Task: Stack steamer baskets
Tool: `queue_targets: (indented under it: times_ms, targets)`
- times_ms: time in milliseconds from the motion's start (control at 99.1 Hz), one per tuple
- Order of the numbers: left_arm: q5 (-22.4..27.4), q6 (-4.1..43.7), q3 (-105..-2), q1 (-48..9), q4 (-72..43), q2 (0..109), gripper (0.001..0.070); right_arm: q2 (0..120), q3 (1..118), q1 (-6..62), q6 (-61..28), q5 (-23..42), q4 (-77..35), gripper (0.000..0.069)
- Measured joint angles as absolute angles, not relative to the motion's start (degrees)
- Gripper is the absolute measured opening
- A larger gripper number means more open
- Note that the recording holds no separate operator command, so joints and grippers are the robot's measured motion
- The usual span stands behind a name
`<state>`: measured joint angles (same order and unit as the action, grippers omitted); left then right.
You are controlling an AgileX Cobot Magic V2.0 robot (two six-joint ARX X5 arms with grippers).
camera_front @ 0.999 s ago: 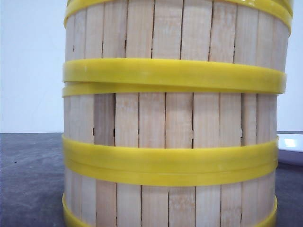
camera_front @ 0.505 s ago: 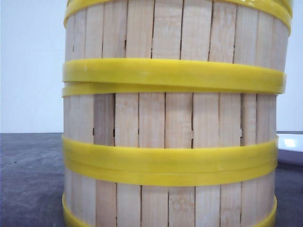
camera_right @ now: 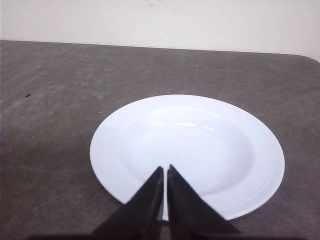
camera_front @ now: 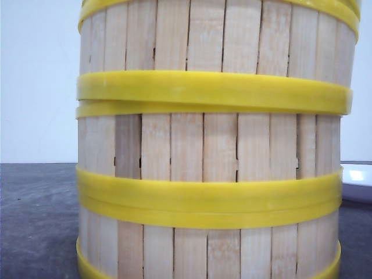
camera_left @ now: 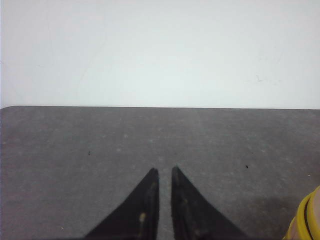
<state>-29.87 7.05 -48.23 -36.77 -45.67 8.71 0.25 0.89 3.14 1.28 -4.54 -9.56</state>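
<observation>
Left gripper [camera_left: 165, 172] nearly closed, narrow slit between tips, empty, low over grey table [camera_left: 75, 150]. Right gripper [camera_right: 165, 170] pressed together, empty, over white plate [camera_right: 250, 165]. Baskets [camera_front: 212, 145] stacked on table, right in front of front camera, filling view: pale vertical slats, thick yellow rims. Three tiers visible, top and bottom cropped, total count unclear. Yellow rim edge also visible beside left gripper. One plate, right of stack.

The front camera sits close against the steamer baskets [camera_front: 212, 145]; both wrist cameras look low across the table [camera_left: 75, 150].
</observation>
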Motion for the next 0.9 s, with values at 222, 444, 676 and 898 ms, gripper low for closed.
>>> queue_targets:
  times_ms: [222,444,676,898]
  targets:
    - [-29.8,7.0,-48.2,-36.8,-45.7,8.7,0.0018,0.3,0.9,3.1,1.2,-4.5,-9.6,0.0005]
    - [-29.8,7.0,-48.2,-36.8,-45.7,8.7,0.0018,0.3,0.9,3.1,1.2,-4.5,-9.6,0.0005]
    - [-29.8,7.0,-48.2,-36.8,-45.8,8.7,0.0018,0.3,0.9,3.1,1.2,-4.5,-9.6,0.0005]
    - [-30.2,9.1,-48.2,-35.0,-48.7,8.7,0.0018,0.3,0.9,3.1,1.2,-4.5,-9.6,0.0005]
